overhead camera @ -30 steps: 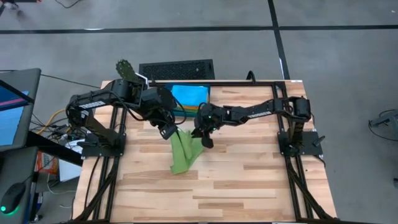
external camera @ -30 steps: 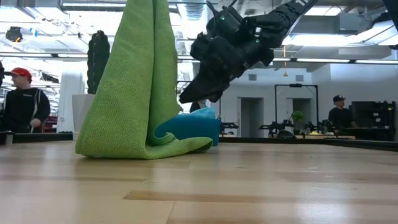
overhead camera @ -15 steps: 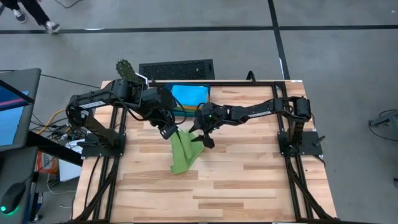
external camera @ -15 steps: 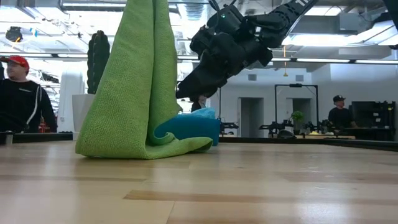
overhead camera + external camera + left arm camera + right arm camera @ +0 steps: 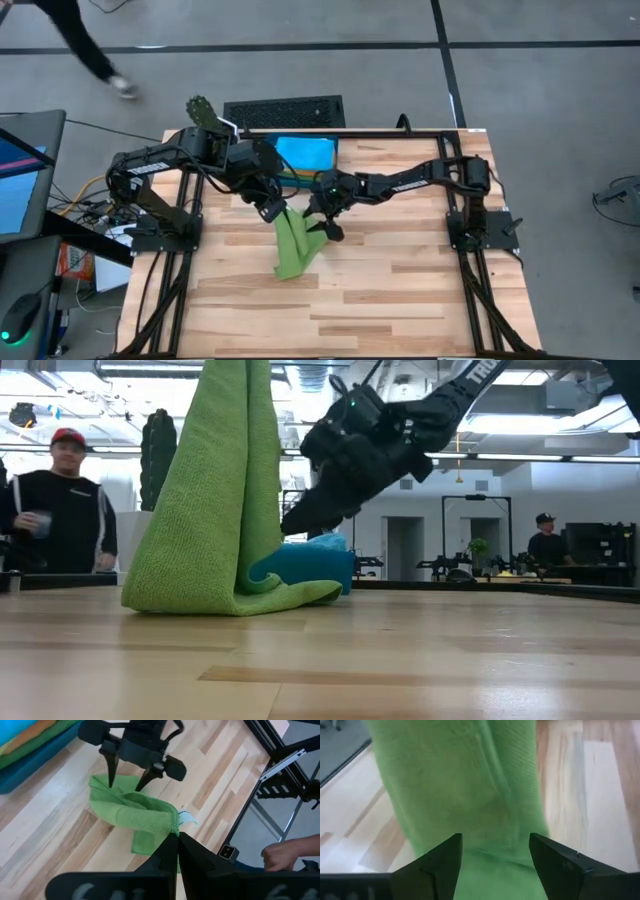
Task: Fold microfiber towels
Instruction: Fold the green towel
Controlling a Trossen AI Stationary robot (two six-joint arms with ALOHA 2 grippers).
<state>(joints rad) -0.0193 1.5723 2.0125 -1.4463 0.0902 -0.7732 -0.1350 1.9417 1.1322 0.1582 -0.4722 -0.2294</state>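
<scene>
A green microfiber towel [image 5: 294, 247] hangs from my left gripper [image 5: 272, 210], which is shut on its top. The towel's lower end lies bunched on the wooden table [image 5: 230, 595]. My right gripper [image 5: 322, 225] is open just right of the hanging cloth. In its wrist view its fingers [image 5: 437, 865] stand on either side of a green fold [image 5: 470, 795]; whether they touch it I cannot tell. Behind them a dark teal tray [image 5: 296, 178] holds a stack of towels with a sky-blue one [image 5: 305, 153] on top. My left gripper pinches the green towel's upper corner [image 5: 171, 823], beside its small white tag, between its two shut fingers. The fingers come from above, slanting down. The towel hangs below them in long folds, its lower end [image 5: 290, 262] resting on the table.
A black grille [image 5: 284, 111] lies beyond the table's far edge. Black frame rails [image 5: 470, 225] run along the right side. A person [image 5: 55, 510] stands in the room behind the table. The near half of the table [image 5: 380, 300] is bare wood.
My right gripper has opened and shifted a little toward the hanging towel and my left gripper. The towel stays hanging with its lower end on the table.
</scene>
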